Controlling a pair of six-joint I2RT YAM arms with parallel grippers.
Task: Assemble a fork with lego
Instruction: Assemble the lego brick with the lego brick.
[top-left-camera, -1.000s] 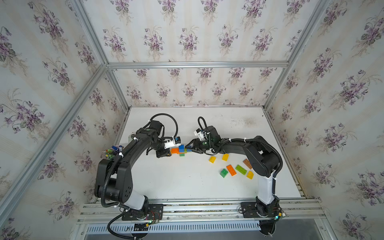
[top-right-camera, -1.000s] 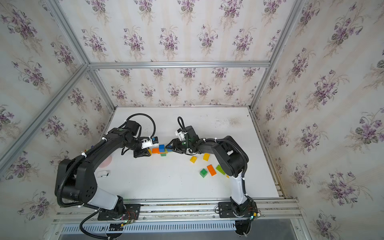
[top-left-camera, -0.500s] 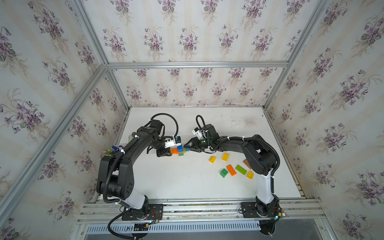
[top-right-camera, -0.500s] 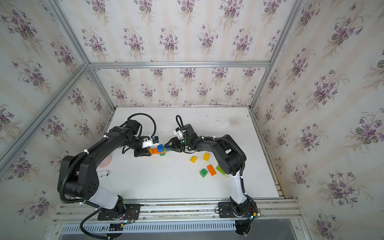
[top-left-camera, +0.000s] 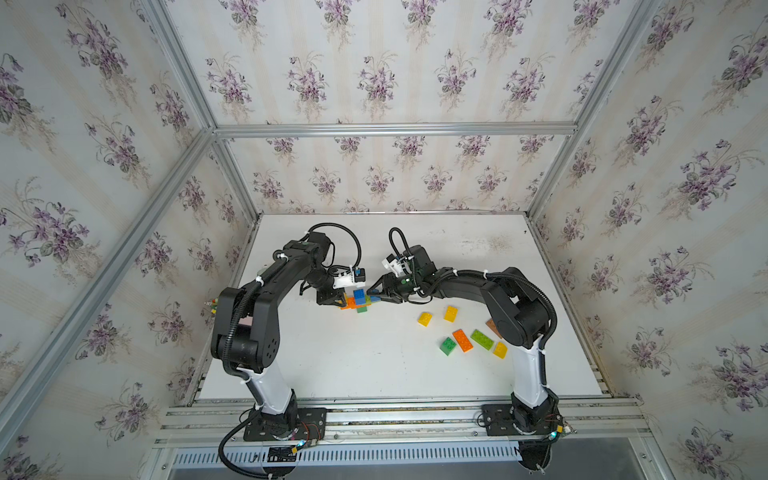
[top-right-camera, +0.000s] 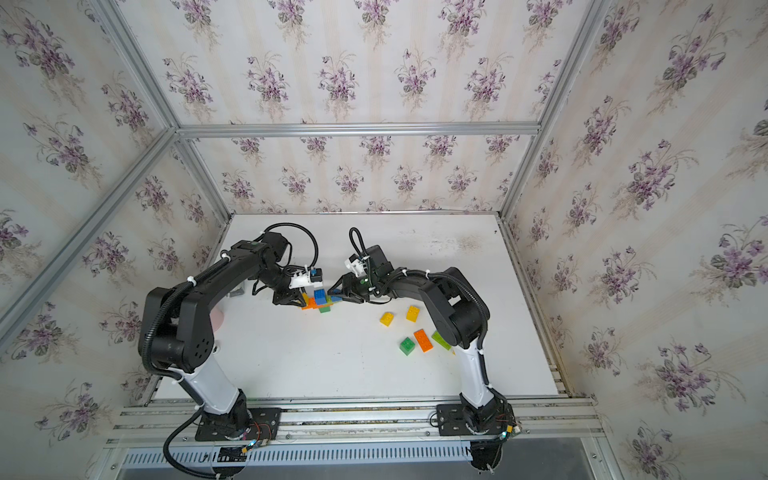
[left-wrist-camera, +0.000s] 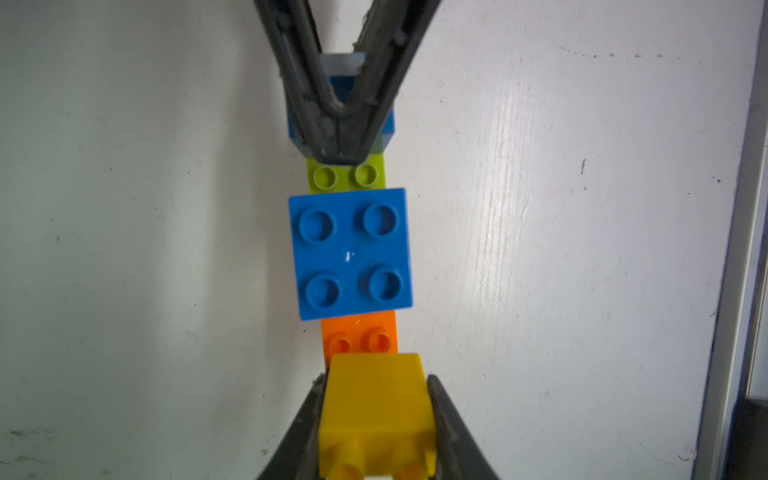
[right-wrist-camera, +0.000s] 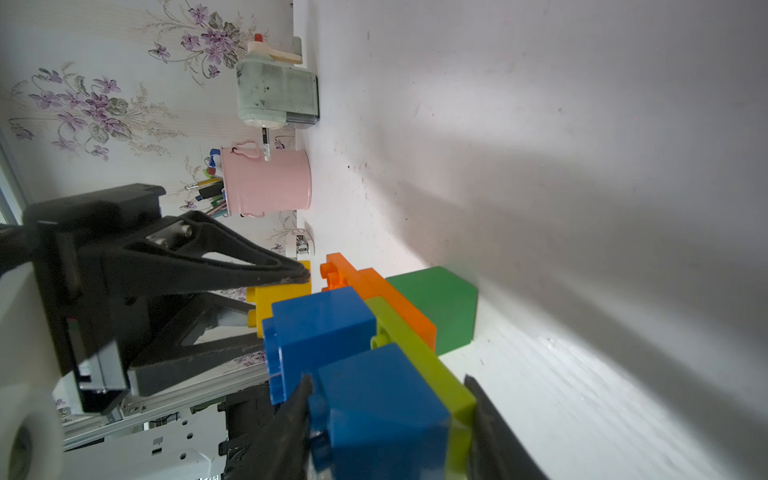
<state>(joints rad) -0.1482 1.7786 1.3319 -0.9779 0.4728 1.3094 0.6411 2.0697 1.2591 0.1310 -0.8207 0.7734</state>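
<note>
plastic lego row long axis spanning both grippers, left gripper pinching yellow end, right gripper pinching blue end

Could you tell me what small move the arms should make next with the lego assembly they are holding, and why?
Probably press the two ends together to seat the studs. The left gripper clamps the yellow brick at one end; the right gripper grips the end blue brick on the lime plate at the other, with the row spanning between them.

Twin high overhead views, whole table shared; wrist views close over bricks.
</note>
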